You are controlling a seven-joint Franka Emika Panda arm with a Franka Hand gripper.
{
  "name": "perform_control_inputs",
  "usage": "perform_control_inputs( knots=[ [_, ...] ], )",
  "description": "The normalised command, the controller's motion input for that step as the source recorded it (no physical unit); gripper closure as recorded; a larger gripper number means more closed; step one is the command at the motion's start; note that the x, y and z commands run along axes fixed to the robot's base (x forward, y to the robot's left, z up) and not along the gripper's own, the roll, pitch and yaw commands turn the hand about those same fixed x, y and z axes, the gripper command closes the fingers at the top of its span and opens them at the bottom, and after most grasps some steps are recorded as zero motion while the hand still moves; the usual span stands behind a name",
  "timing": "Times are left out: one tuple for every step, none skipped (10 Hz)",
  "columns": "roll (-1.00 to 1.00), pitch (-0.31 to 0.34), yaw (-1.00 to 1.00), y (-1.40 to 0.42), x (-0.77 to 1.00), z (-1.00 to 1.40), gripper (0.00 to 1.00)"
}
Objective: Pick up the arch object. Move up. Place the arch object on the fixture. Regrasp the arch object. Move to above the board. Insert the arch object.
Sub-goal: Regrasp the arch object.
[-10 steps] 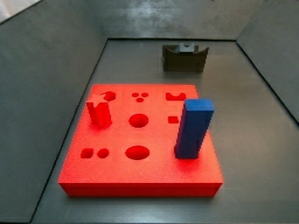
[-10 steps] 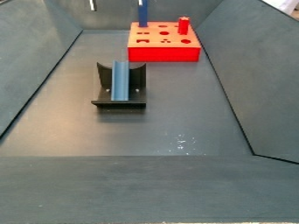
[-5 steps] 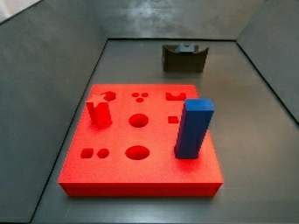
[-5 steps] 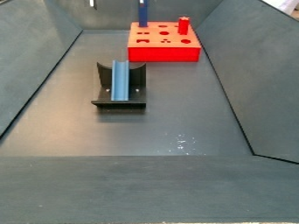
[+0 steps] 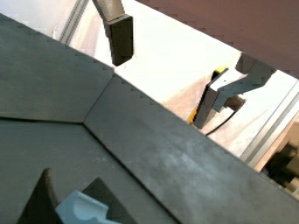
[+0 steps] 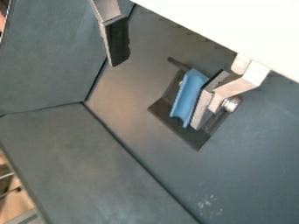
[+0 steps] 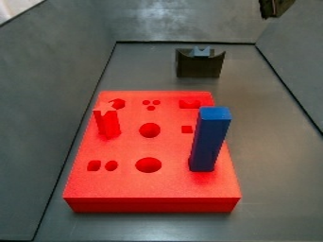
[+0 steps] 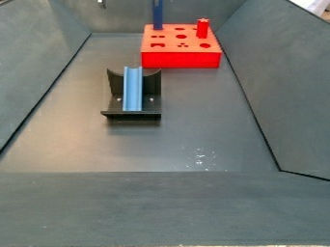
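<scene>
board (image 7: pixel 151 142): we count one red slab, far from the fixture, arch hole unfilled (so insertion not done, we judge)
blue pillar (image 7: pixel 209 138): one, upright on the board, near its edge away from the fixture
fixture (image 8: pixel 131 94): one dark block, our landmark
arch object (image 8: pixel 134 87): one pale blue piece lying in the fixture's notch, parked there for a regrasp, we think
gripper (image 6: pixel 170 61): one, well above the fixture, fingers (image 6: pixel 115 40) spread apart, holding nothing (only a corner shows in a side view (image 7: pixel 277 8))
</scene>
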Motion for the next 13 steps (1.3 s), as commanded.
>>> perform_control_inputs(
  knots=[
    [0.26, 0.104, 0.14, -0.03, 0.09, -0.01, 0.00],
    [0.14, 0.023, 0.15, 0.08, 0.03, -1.00, 0.00],
    [0.12, 0.001, 0.15, 0.08, 0.03, -1.00, 0.00],
    [0.10, -0.043, 0.13, 0.07, 0.05, -1.00, 0.00],
    [0.08, -0.065, 0.11, 0.06, 0.06, -1.00, 0.00],
    [0.07, -0.083, 0.09, 0.06, 0.07, -1.00, 0.00],
    [0.06, -0.091, 0.06, 0.06, 0.07, -1.00, 0.00],
    [0.07, -0.095, 0.04, 0.05, 0.08, -1.00, 0.00],
    [0.07, -0.093, 0.02, 0.05, 0.09, -1.00, 0.00],
    [0.07, -0.078, -0.01, 0.04, 0.10, -1.00, 0.00],
    [0.07, -0.065, -0.02, 0.03, 0.11, -1.00, 0.00],
    [0.07, -0.042, -0.03, 0.02, 0.11, -0.89, 0.00],
    [0.07, -0.034, -0.03, 0.02, 0.10, -0.74, 0.00]
  ],
)
